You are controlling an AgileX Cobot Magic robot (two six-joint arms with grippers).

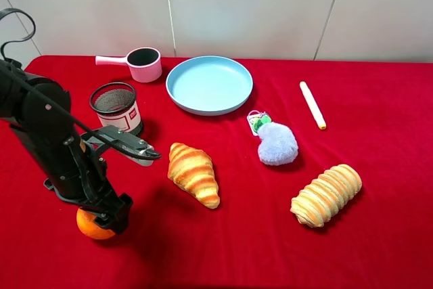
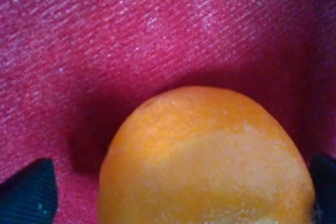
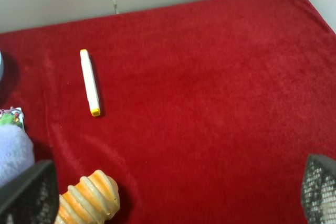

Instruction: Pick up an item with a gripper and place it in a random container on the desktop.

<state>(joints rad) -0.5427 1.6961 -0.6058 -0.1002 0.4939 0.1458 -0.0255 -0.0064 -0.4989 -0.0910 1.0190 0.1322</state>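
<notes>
My left tool [image 1: 107,218] is down over the orange [image 1: 90,227], jaws spread to either side. In the wrist view one fingertip [image 2: 26,195] stands clear of the skin, and I cannot tell if the other touches. The orange rests on the table [image 1: 270,248], not yet lifted. I judge the task at the grasp: closing, lifting, carrying and dropping are all left. The croissant [image 1: 194,172] lies near the orange. The mesh cup [image 1: 116,107], the likely target, stands beyond the orange and looks empty. Farther from the orange are the pink cup [image 1: 143,64] and the blue plate [image 1: 210,84]. My right tool [image 3: 173,198] is spread, holding nothing, well apart from the orange. The red cloth is flat and the wall [image 1: 257,5] behind is pale and panelled.
</notes>
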